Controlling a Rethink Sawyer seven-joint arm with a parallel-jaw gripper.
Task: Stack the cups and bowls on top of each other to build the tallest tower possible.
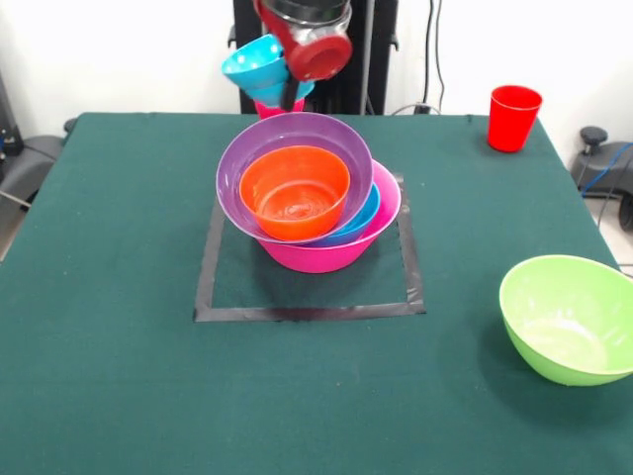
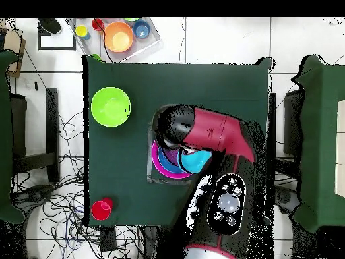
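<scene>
While the glossy pink bowl (image 1: 336, 255) bases the tower (image 1: 307, 193) of purple bowl (image 1: 259, 148) and orange bowl (image 1: 295, 193) at centre, the lime bowl (image 1: 569, 317) sits at four o'clock. Both views show the gripper (image 1: 288, 96) clamping a smooth blue bowl (image 1: 252, 64); the red cup (image 1: 513, 117) stands at one o'clock.

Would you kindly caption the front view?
Gripper carries a small blue bowl above the tower; red cup and green bowl wait.

I can read no words, numbers, labels or brand marks anywhere around me: none on any bowl, cup or other thing in either view.
</scene>
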